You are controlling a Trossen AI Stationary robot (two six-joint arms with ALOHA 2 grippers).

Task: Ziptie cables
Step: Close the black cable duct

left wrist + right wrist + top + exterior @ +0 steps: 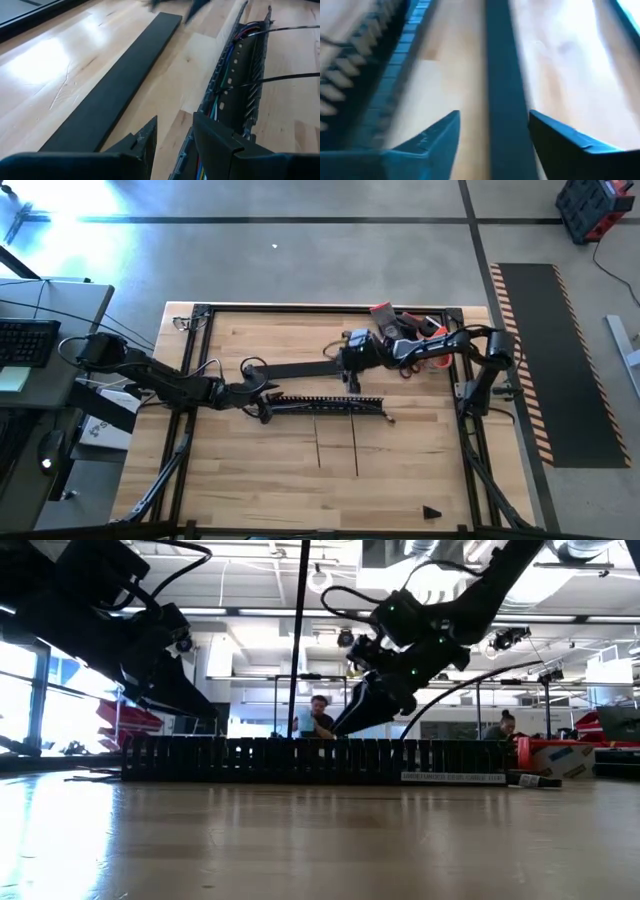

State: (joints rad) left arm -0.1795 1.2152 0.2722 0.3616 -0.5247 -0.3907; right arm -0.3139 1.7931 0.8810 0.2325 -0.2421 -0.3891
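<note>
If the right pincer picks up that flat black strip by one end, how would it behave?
The flat black strip looks thin and long, so it would probably sag or swing from an end grip. Lying flat on the table, it should slide, not roll. The right pincer straddles it, open.

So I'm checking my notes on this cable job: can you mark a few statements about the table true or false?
1. The cables lie inside the slotted duct. True.
2. The right claw is clamped shut on the flat strip. False: its fingers stand apart over the strip.
3. The flat strip lies beside the duct, apart from it. True.
4. The left claw is at the duct's middle. False: it is at one end.
</note>
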